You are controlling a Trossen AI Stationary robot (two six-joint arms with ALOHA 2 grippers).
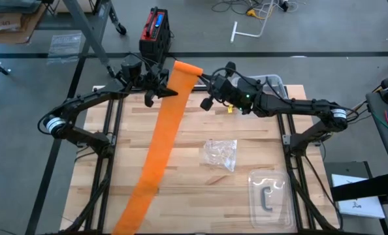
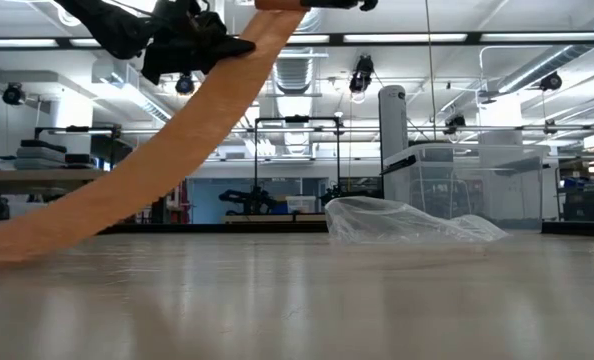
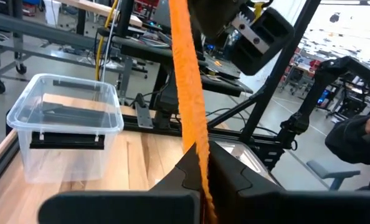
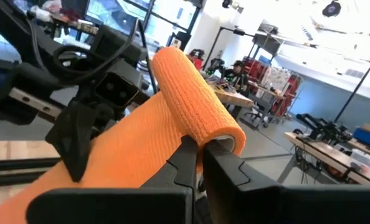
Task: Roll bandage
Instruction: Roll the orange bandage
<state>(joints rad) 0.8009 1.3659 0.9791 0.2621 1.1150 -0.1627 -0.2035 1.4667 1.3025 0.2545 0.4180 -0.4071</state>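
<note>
Counter (image 1: pixel 246 130): pale wood slats filling the centre of the high view; you work above its upper edge.
Bandage (image 1: pixel 158 153): a long orange band running from the lower left of the high view up to a small roll at upper centre. The roll end is lifted off the counter; the tail lies flat on the wood.
Left end effector (image 1: pixel 160 91): upper centre-left of the high view, fingers pressed together on the band just below the roll. In its wrist view the strip passes edge-on between the fingers (image 3: pixel 188 171).
Right end effector (image 1: pixel 200 79): upper centre of the high view, touching the roll's right end, pinching the roll.
Storage box (image 3: pixel 66 121): clear open tub at the left of the left wrist view, apart from the work.
Plastic tray (image 1: pixel 270 196): lower right of the high view, untouched.
Wrapper (image 1: pixel 221 154): crumpled clear film, centre right of the high view, near the band but not on it.
Risk, twist: your left pinch holds the strip edge-on, so turns may wind on skewed.
Risk, slack: loose tension would likely give a cone-shaped roll.
Risk, slip: your right hold bites only the roll's end, so a hard pull could free it.
</note>
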